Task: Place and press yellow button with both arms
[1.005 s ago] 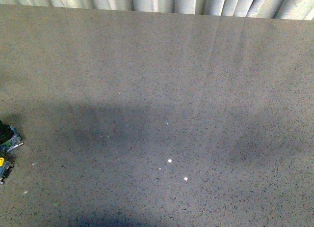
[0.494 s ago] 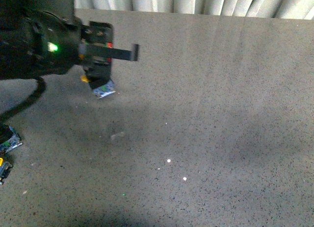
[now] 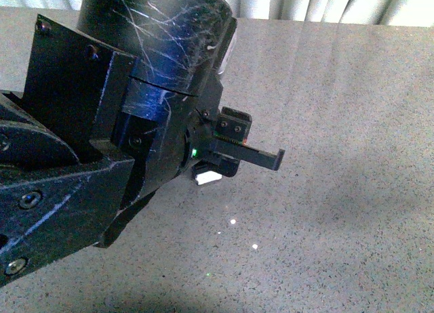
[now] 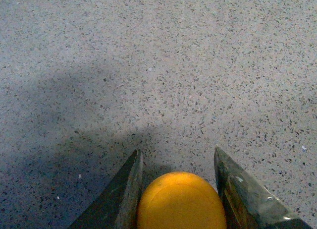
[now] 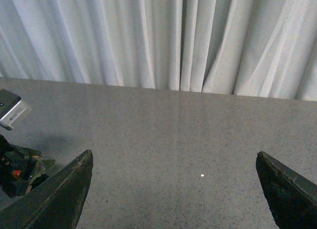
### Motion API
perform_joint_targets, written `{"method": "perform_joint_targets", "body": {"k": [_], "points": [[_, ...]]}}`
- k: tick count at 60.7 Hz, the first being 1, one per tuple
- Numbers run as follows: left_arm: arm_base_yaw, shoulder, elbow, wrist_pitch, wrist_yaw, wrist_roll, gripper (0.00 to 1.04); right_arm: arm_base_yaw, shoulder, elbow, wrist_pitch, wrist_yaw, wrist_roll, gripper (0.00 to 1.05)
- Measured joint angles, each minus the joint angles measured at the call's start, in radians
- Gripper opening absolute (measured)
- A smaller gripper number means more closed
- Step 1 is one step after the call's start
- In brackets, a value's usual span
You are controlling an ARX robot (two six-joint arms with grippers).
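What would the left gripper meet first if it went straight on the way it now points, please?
Probably the bare table: the left gripper, shut on the yellow button, has only speckled surface ahead, though depth is unclear.

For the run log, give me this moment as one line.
left gripper: shut on button | button: held over table | right gripper: open, empty | press: not yet done

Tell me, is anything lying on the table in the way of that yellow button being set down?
Nothing visible. The yellow button sits in the left gripper, and the table ahead of it shows only bare speckled surface. In the front view the left arm hides part of the table.
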Motion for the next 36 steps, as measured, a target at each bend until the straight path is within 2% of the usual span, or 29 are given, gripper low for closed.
{"method": "perform_joint_targets", "body": {"k": [8,15,22,27,36], "points": [[-0.019,0.012,0.000,0.013,-0.011,-0.005,0.35,0.000,0.000,0.000,0.000,0.000,0.000,0.96],[-0.027,0.020,0.000,0.019,-0.011,-0.012,0.57,0.000,0.000,0.000,0.000,0.000,0.000,0.96],[-0.028,0.011,-0.006,0.024,-0.012,-0.022,0.83,0.000,0.000,0.000,0.000,0.000,0.000,0.96],[-0.028,-0.023,-0.030,0.024,-0.012,-0.030,0.96,0.000,0.000,0.000,0.000,0.000,0.000,0.96],[-0.010,-0.159,-0.103,0.021,-0.007,-0.055,0.95,0.000,0.000,0.000,0.000,0.000,0.000,0.96]]}}
